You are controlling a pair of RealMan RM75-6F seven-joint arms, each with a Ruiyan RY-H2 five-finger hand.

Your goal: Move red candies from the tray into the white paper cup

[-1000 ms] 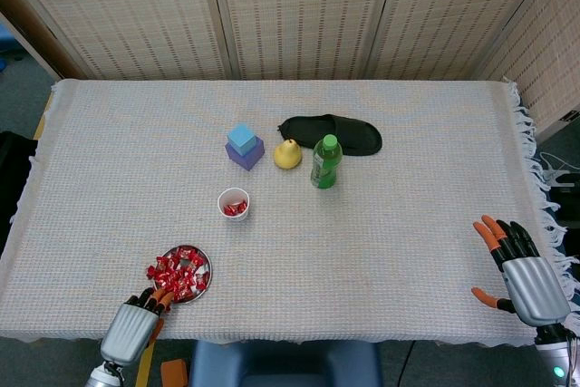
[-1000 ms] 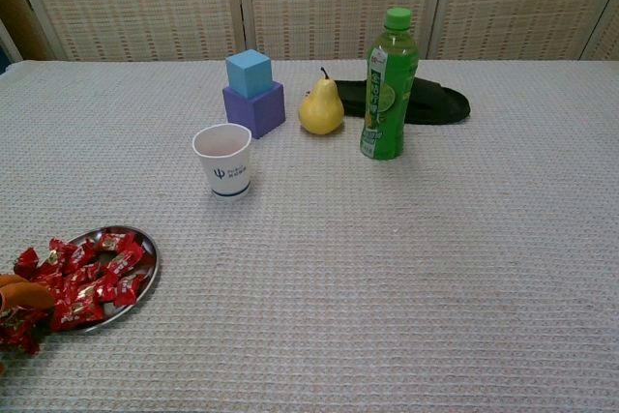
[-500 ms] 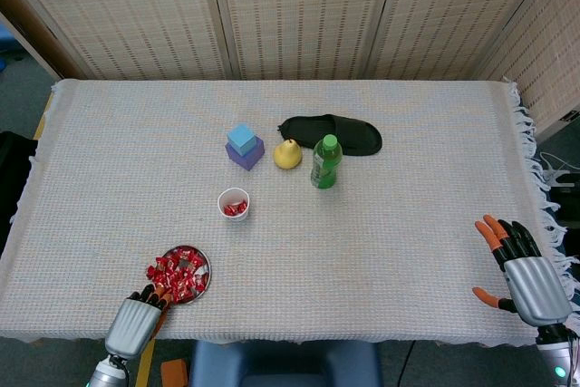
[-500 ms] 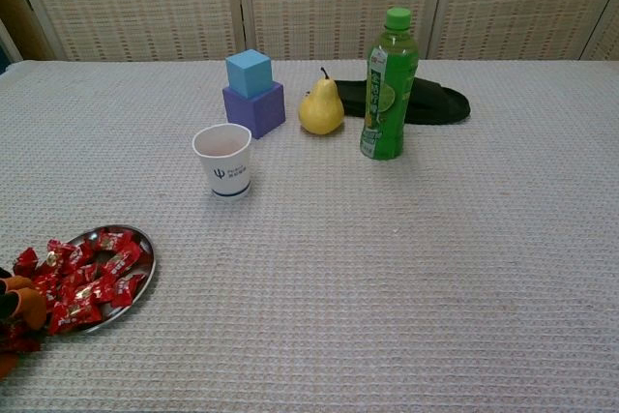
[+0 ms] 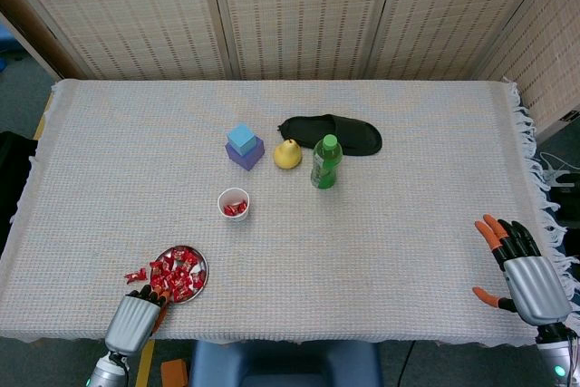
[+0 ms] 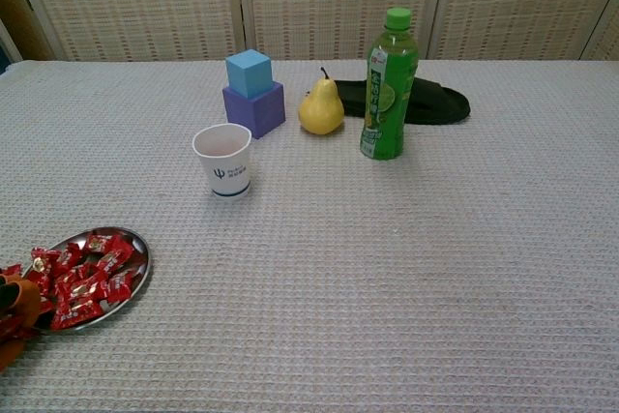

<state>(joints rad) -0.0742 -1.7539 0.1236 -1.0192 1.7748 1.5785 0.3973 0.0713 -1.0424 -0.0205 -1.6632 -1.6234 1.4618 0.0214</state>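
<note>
A round metal tray (image 5: 206,268) heaped with red candies (image 5: 178,274) sits at the table's near left edge; the chest view also shows the tray (image 6: 145,260) and its candies (image 6: 87,273). One candy (image 5: 136,275) lies on the cloth just left of the tray. My left hand (image 5: 133,322) is at the tray's near edge, its curled fingertips (image 6: 19,299) among the candies; whether it holds one is hidden. The white paper cup (image 5: 234,203) stands upright beyond the tray with red candies inside, and shows in the chest view as well (image 6: 223,160). My right hand (image 5: 524,269) hovers open at the near right.
Behind the cup are a blue cube on a purple block (image 5: 244,147), a yellow pear (image 5: 287,154), a green bottle (image 5: 325,161) and a black slipper (image 5: 331,133). A woven cloth covers the table, and its fringed edge (image 5: 535,188) is near my right hand.
The tray has slid left and toward me with my left hand's fingers at it. One candy now lies on the cloth left of the tray. My right hand has not moved.
</note>
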